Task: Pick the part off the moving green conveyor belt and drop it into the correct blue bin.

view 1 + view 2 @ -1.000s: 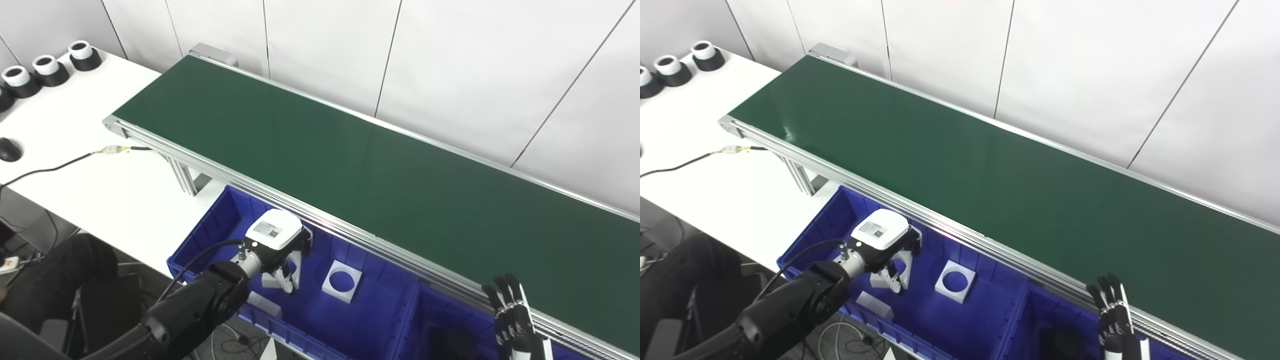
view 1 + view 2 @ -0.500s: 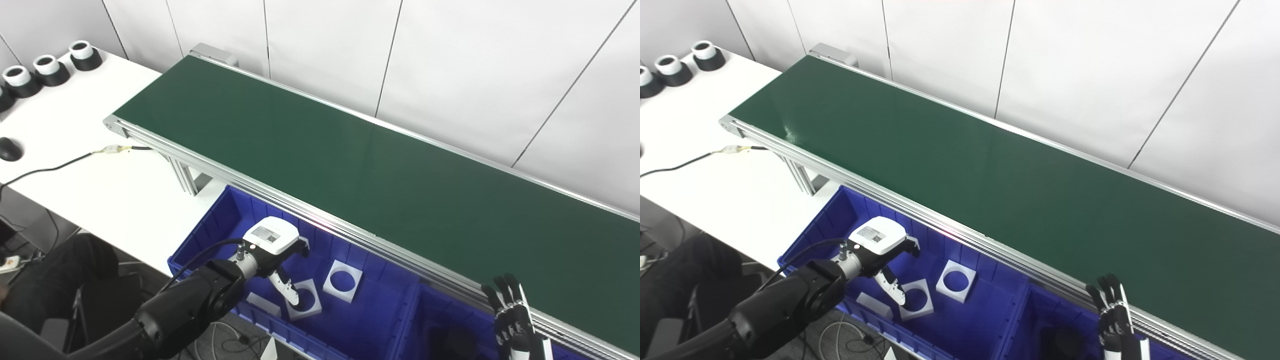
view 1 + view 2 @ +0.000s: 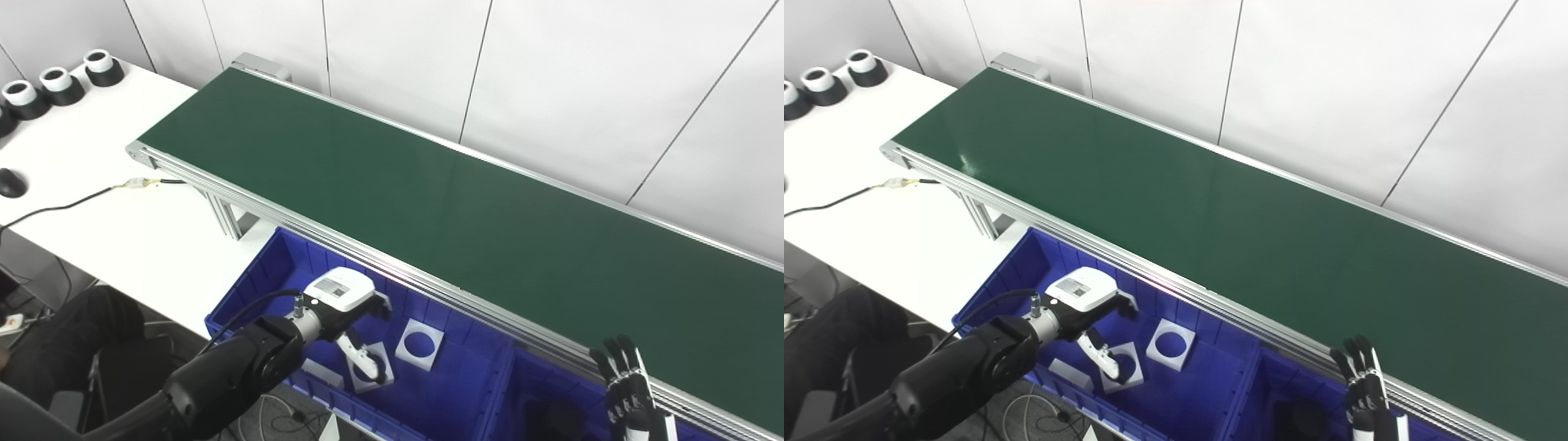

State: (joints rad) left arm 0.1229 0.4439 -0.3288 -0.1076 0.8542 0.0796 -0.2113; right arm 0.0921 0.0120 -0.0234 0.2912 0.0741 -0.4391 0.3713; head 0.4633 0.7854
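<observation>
Hovering my left hand point(image 3: 343, 309), fingers point(image 3: 365, 367) spread and empty, over the white square ring part point(image 3: 370, 367) lying in the blue plastic bin point(image 3: 269, 272), lower left; drop looks done.

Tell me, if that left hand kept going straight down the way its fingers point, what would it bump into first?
Most likely the white square part with the round hole lying on the floor of the blue bin. The left hand is open just above it, fingers angled down at it. Whether they already touch is unclear.
</observation>
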